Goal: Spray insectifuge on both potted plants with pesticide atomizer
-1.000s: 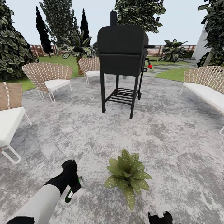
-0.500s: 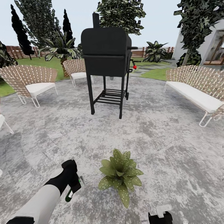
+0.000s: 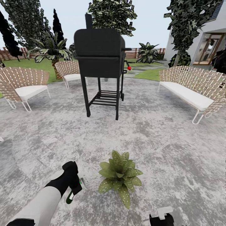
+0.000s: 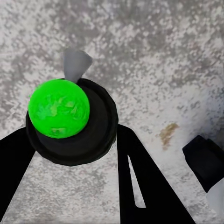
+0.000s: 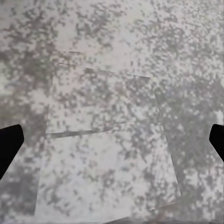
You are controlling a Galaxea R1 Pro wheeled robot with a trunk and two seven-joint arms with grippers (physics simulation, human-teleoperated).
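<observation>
With the pesticide atomizer [image 3: 72,192] already carried in the left gripper [image 3: 75,188], the step in hand appears to be spraying the potted plant [image 3: 120,176] that sits on the stone patio [image 3: 163,141] just beside it.

Left gripper: fingers [image 4: 144,182] clenched on the atomizer, one to each side of its dark round body [image 4: 88,135]. A bright green cap [image 4: 58,108] and a small grey nozzle [image 4: 75,63] show in the left wrist view, with bare patio beyond them.

Right gripper [image 3: 160,216]: low at the head view's near edge. In the right wrist view its dark fingers [image 5: 9,142] stand wide apart at the picture's edges, released, with nothing between them but patio.

Potted plant: one low rosette of speckled leaves, upright, apart from the atomizer. A second plant cannot be made out.

Other items: black grill [image 3: 100,59], wicker chairs [image 3: 23,83] and a wicker bench [image 3: 191,89], all well apart from the work.

Handling judgement: the nozzle seems aimed at the patio, not the leaves. Good practice would be to turn the wrist until the nozzle faces the rosette's middle, then sweep across every leaf, keeping the grip firm so the slim bottle does not twist.
</observation>
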